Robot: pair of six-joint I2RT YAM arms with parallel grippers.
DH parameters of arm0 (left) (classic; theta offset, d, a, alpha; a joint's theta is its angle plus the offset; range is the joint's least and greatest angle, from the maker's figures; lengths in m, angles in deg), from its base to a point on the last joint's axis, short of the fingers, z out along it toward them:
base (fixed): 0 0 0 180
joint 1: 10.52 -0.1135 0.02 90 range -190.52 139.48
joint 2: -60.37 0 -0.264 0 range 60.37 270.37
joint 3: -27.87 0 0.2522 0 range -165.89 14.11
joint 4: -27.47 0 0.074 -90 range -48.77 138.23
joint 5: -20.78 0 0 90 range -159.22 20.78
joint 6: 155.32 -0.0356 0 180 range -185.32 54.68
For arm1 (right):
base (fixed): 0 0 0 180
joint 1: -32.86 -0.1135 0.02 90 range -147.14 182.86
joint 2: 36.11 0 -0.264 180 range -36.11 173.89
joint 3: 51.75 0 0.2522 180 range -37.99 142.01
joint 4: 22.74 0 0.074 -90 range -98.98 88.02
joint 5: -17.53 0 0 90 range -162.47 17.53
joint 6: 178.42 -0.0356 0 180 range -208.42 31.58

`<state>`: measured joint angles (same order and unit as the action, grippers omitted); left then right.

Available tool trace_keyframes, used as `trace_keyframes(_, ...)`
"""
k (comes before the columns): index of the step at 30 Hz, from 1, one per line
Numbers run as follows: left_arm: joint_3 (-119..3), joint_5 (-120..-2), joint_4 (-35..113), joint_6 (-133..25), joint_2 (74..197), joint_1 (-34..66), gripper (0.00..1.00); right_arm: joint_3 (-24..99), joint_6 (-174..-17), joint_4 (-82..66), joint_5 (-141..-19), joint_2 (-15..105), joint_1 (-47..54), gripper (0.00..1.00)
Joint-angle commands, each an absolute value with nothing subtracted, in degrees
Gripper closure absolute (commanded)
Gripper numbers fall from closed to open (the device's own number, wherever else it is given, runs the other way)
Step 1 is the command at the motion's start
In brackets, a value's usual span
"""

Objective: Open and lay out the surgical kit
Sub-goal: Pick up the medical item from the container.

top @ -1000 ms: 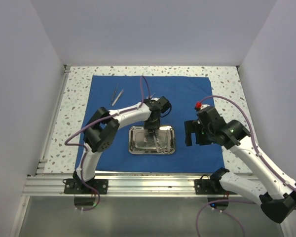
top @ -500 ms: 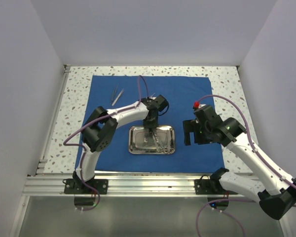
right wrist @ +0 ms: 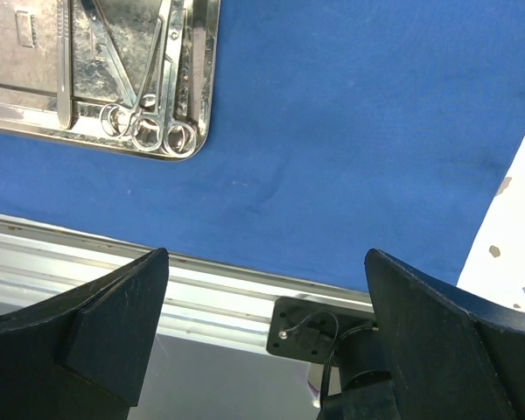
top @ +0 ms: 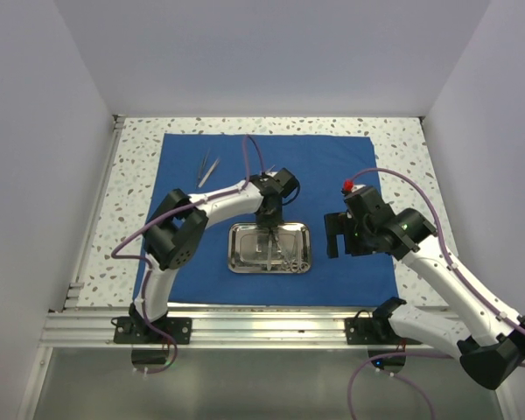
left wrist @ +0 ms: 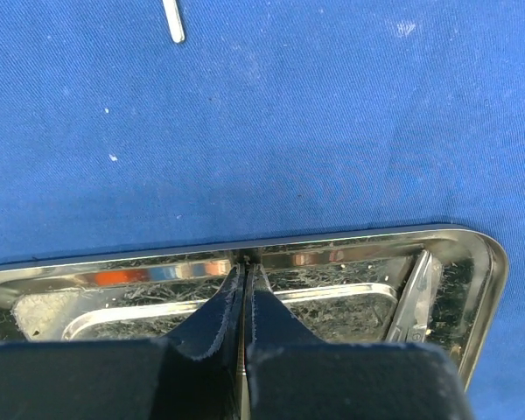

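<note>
- The steel tray (top: 242, 249) sits mid-cloth on the blue cloth (top: 332, 166), with ring-handled instruments (right wrist: 155, 79) inside it.
- Left gripper (left wrist: 246, 262): fingers pressed together, tips at the tray's far rim.
- Right gripper (right wrist: 264, 262): fingers wide apart, hanging right of the tray.
- Tweezers (top: 207, 168) lie on the cloth, well beyond the tray's far-left corner.

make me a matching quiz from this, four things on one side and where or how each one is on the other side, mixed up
Things:
1. left gripper
2. right gripper
3. tweezers
4. ring-handled instruments

Place or state:
a. lying in the steel tray
b. fingers wide apart, right of the tray
c. on the blue cloth, outside the tray, far left
d. fingers together at the tray's far rim

Pairs: 1-d, 2-b, 3-c, 4-a
</note>
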<state>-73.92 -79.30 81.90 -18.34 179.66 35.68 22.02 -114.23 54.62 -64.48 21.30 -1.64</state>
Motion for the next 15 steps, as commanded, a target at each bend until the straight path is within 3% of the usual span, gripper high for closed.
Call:
trace_keyframes(1,-74.7,-80.0,84.5,-16.8,181.1,36.2,1.00,23.2,-112.8,53.2,-63.9,21.0,-1.6,0.02)
trace_keyframes(15,-92.7,-86.5,94.0,-24.7,181.2,33.2,1.00,23.4,-114.0,52.0,-62.6,21.4,-1.6,0.02)
